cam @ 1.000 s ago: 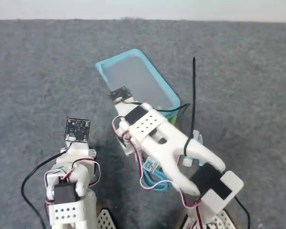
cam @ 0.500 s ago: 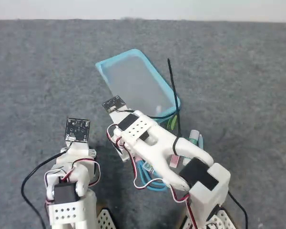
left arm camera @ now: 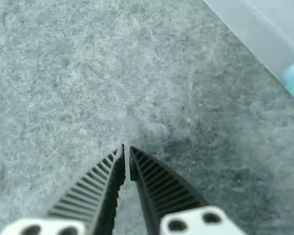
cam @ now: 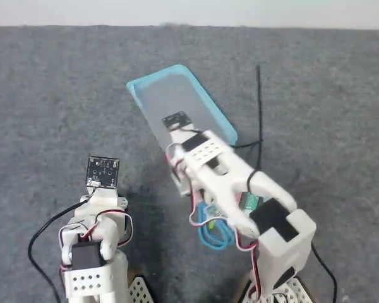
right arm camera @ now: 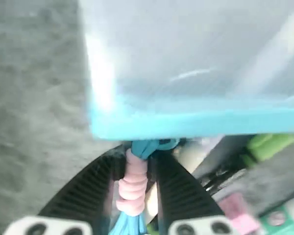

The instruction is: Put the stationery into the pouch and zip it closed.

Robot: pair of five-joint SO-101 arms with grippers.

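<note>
Right end effector: clamped on pink ribbed toggle; swung back rightward since half a second ago.
Pouch: long axis laid diagonally, far-left to near-right.
Left end effector: held together above tabletop.

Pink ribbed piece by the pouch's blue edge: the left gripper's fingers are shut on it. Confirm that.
Wrong gripper. The right gripper is the one whose fingers are shut on the pink ribbed piece by the blue edge of the pouch, as the right wrist view shows. The left gripper is shut on nothing, over the grey carpet.
</note>
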